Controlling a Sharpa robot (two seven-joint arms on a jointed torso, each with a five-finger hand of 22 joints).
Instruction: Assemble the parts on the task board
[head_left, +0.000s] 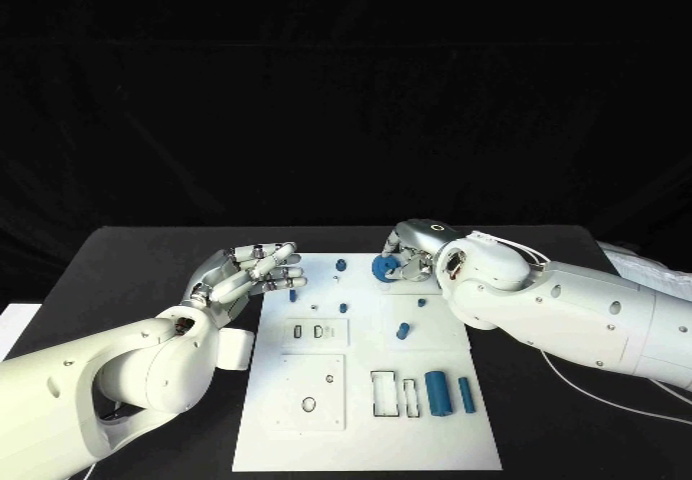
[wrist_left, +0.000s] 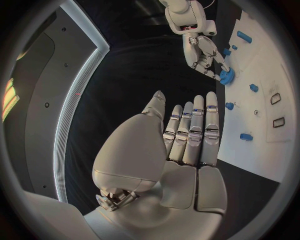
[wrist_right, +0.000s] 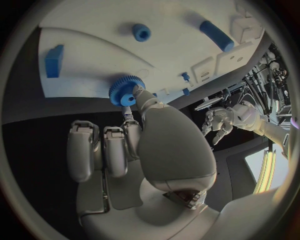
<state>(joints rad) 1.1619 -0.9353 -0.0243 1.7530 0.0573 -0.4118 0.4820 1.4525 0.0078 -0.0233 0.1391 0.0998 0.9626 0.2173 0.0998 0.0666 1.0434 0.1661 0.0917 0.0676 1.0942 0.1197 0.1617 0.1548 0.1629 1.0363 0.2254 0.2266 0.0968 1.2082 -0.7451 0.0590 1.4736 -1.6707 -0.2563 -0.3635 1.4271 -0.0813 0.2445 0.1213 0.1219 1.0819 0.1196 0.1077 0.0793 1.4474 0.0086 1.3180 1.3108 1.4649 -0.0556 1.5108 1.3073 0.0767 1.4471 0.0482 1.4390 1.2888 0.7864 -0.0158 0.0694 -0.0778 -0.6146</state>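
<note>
we judged the step in hand to be seating the blue gear (head_left: 385, 267) at the far end of the task board (head_left: 361, 420). the right hand (head_left: 415, 250) pinched the gear between thumb and a fingertip, its other fingers curled in behind; in the right wrist view the toothed gear (wrist_right: 125, 92) sat at the board's edge. we could not tell whether it was already on a peg or only touching the white surface, since the fingers hid its underside.

the left hand (head_left: 248, 272) hovered beside the board's left edge, fingers apart and holding nothing.

next, the gear's bore likely needed lining up with its post before pressing down; a slight tilt could jam it.

the blue cylinders (head_left: 437, 392) near the slots lay loose, as did a small blue piece (head_left: 404, 329) at mid-board. the tiny pegs further up were too small to identify.
</note>
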